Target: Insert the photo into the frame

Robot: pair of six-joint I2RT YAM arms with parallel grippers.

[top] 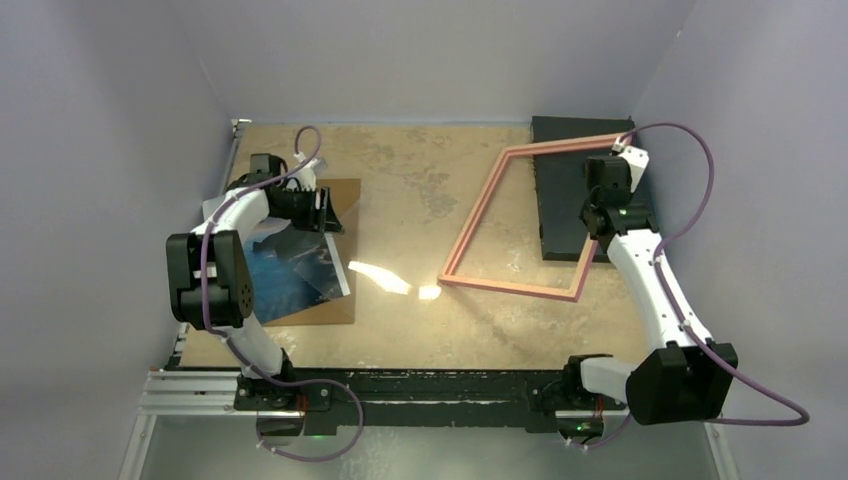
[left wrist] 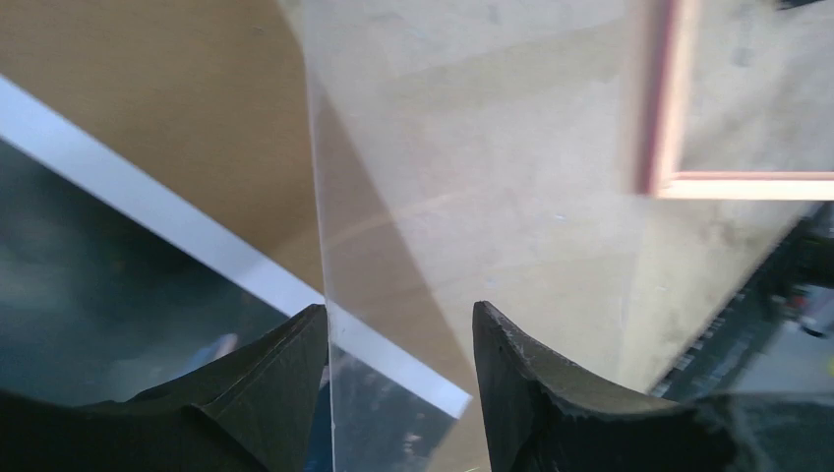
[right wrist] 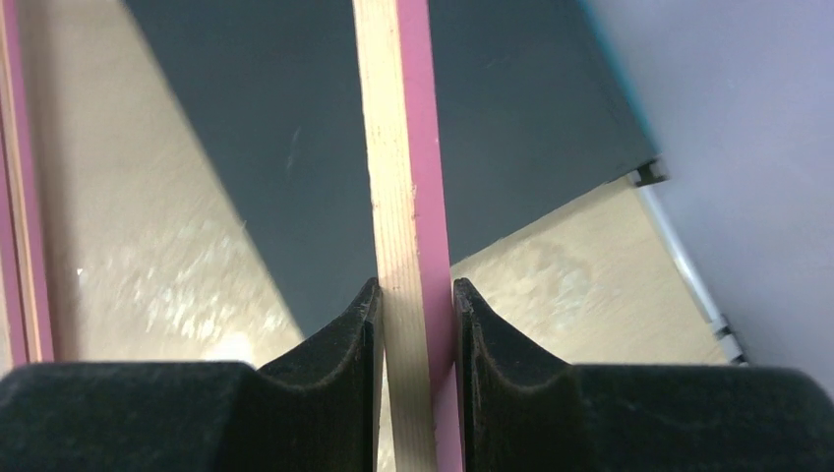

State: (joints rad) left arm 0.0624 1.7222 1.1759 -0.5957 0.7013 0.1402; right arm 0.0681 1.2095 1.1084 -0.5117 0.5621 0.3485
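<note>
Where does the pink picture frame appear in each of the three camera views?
Top external: the frame sits centre-right, skewed on the table.
Left wrist: one corner of it shows at the upper right.
Right wrist: one rail runs up the centre.
Shared landmark: the tan table.

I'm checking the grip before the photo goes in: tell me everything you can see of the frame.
The frame is a large rectangle of thin rails, pink on one face, pale bare wood on the other; the table shows through its opening. It sits right of centre, far end over a black board. The right claw is shut on its right rail, and that side seems raised, tilting down toward the near left corner.
</note>
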